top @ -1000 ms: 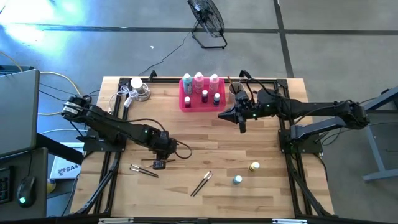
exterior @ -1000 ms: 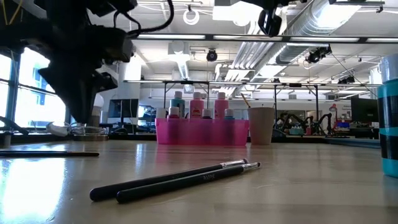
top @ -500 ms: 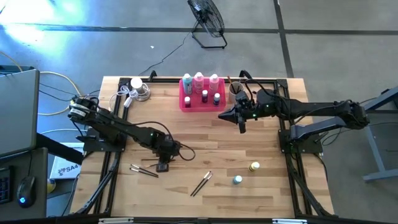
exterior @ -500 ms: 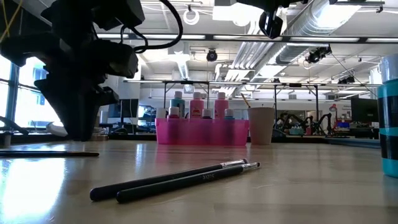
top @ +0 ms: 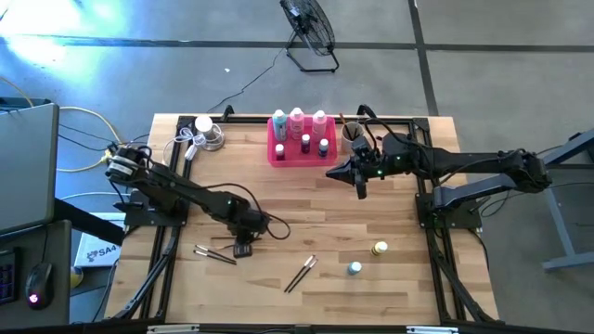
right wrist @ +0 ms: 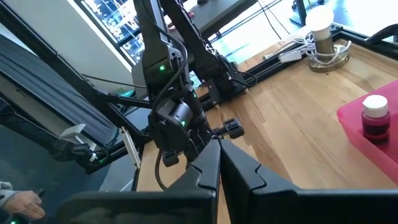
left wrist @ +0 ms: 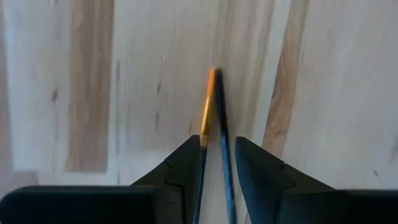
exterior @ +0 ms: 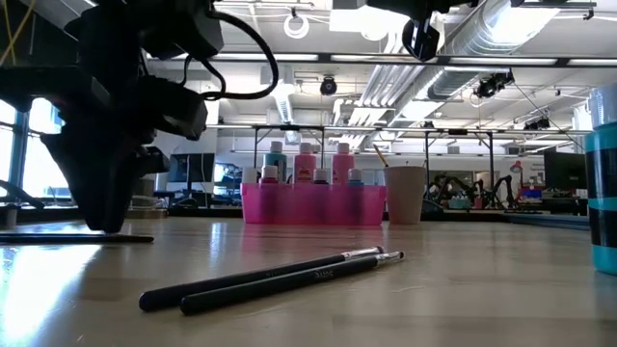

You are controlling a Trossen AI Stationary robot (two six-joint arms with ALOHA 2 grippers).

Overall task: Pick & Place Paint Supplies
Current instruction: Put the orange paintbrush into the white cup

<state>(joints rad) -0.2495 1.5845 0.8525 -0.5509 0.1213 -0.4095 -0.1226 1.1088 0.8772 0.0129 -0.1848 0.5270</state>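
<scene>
A: Left gripper (top: 242,249)?
B: Low over the table (top: 399,288), fingers (left wrist: 186,163) parted, straddling two brushes (left wrist: 213,124) lying side by side between them. Not clamped.
A: Right gripper (top: 361,189)?
B: Hanging in the air near the pink tray (top: 276,154), clenched, empty.
A: Other supplies?
B: Three tall bottles (top: 296,119) and some tiny ones in the tray. Another brush pair (top: 301,273) mid-table, a yellow bottle (top: 380,249) and a teal bottle (top: 355,269) toward the right. Cup (top: 352,133) just beside the tray
</scene>
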